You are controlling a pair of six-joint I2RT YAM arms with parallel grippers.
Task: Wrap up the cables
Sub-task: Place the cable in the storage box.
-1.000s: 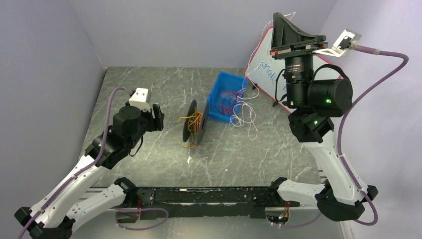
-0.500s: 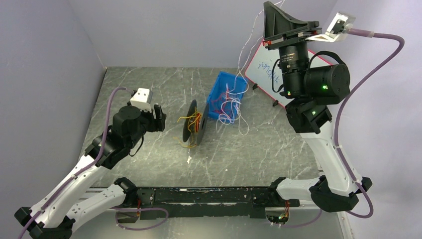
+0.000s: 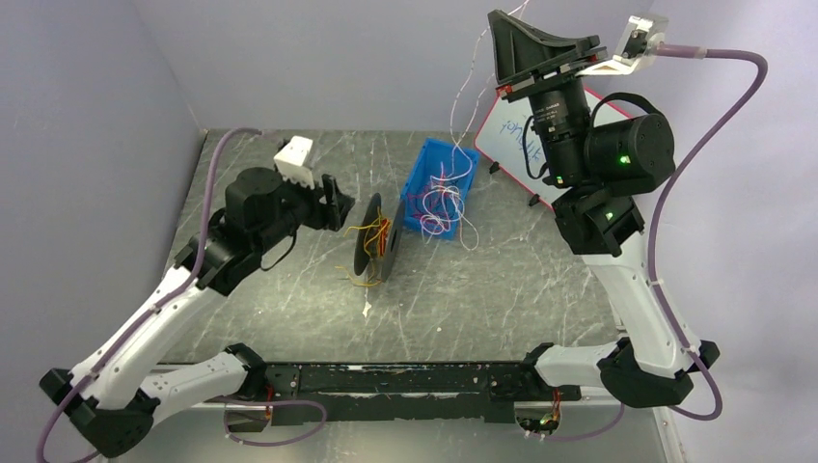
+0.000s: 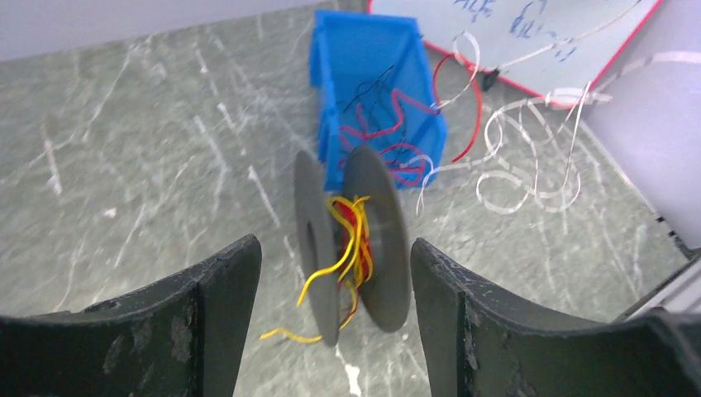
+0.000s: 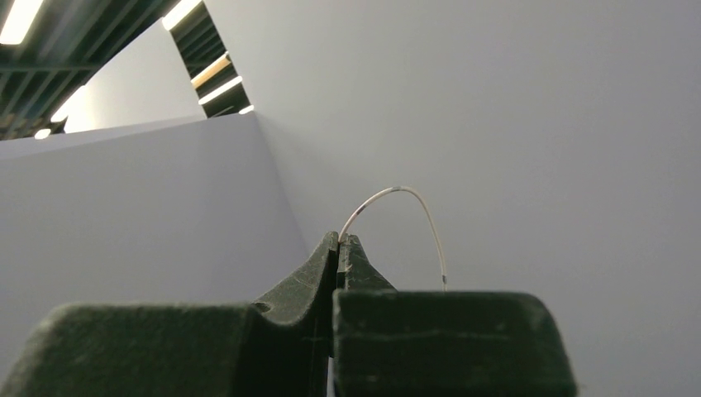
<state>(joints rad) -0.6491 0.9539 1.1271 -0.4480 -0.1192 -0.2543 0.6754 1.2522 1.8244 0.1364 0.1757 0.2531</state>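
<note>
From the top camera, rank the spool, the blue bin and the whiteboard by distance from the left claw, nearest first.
1. Spool, just right of the left claw.
2. Blue bin, further right, behind it.
3. Whiteboard, far right, by the wall.

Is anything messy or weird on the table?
Yes: white cables spill out of the blue bin onto the table, tangled in loops. On the spool, yellow strands hang loose instead of lying wound.

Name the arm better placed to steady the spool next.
Left. The left gripper is open and faces the spool nearby; the right gripper is shut on a white cable, raised high.
</note>
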